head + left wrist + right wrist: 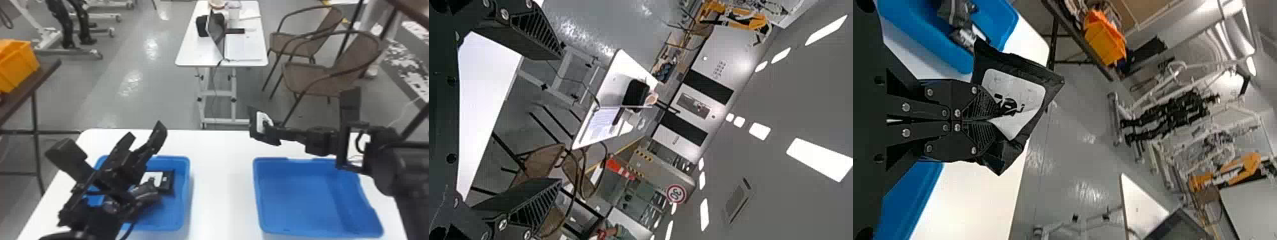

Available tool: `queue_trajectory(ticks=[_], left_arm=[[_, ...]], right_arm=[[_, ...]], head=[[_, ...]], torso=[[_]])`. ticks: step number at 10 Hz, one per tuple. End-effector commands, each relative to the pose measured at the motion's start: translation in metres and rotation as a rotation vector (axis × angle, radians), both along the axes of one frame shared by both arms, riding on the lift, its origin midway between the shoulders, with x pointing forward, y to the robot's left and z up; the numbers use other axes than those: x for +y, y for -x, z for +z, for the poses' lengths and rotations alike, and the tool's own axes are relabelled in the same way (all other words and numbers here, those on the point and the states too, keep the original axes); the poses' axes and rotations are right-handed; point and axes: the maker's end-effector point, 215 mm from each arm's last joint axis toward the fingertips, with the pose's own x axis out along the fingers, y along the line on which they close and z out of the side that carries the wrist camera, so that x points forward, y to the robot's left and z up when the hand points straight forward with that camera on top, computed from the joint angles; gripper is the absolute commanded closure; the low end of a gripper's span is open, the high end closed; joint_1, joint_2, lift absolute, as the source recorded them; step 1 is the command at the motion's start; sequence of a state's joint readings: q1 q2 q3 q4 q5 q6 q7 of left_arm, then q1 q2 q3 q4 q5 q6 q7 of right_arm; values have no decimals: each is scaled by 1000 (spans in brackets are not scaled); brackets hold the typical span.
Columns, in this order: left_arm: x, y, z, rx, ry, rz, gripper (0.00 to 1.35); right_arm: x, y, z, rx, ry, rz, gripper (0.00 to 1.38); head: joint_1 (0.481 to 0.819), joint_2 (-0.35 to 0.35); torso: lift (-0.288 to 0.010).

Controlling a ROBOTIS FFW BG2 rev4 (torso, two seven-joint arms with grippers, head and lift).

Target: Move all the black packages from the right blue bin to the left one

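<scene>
- The black plastic package with a white label [260, 121] is up in the air, around the far left corner of the right bin as I see it.
- The right gripper [271, 134] has its flat black fingers clamped on one edge of it.
- That black arm comes in from the right, its wrist over the far side of the right blue plastic bin [256, 191], gripper pointing left.
- In the left blue plastic bin [187, 182] lie a black package with a white label [167, 182] and some crumpled dark packaging [145, 193].
- The left gripper [146, 132], fingers apart, points far and upward; its arm hangs over that bin, hiding much of it.
- Both bins sit on a white table [220, 185].
- Farther off stand a small white table with a laptop [188, 57] and brown armchairs [319, 78]; an orange plastic crate [19, 63] is far left.
</scene>
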State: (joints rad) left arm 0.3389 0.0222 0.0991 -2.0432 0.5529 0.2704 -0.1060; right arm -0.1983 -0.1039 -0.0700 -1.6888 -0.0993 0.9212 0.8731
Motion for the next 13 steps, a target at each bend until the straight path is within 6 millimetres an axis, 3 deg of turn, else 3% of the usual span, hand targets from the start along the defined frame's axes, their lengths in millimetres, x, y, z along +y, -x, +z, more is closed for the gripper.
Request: queue_trajectory(ticks=[1, 5, 7, 9, 10, 11, 13], left_arm=[[-18, -11, 15, -32, 31, -39, 58], [-64, -26, 20, -44, 67, -129, 71], [-89, -30, 19, -43, 93, -197, 70], [-95, -30, 15, -25, 105, -215, 73], [-92, -29, 12, -20, 104, -209, 251], [-84, -28, 9, -14, 57, -196, 1108], [-66, -25, 11, -20, 18, -113, 1243]], right_arm=[[68, -5, 14, -23, -91, 131, 1181], [170, 4, 24, -50, -178, 324, 1181], [198, 11, 30, -62, -195, 382, 1181], [210, 17, 32, -56, -204, 408, 1181], [213, 20, 31, -51, -208, 416, 1181], [214, 23, 31, -49, -212, 421, 1181], [213, 24, 28, -43, -212, 421, 1181]], head=[[695, 90], [695, 189], [695, 207], [695, 216], [695, 219], [695, 223], [695, 240]], torso=[[-42], [-42], [-42], [-42], [-42], [-42], [-42]])
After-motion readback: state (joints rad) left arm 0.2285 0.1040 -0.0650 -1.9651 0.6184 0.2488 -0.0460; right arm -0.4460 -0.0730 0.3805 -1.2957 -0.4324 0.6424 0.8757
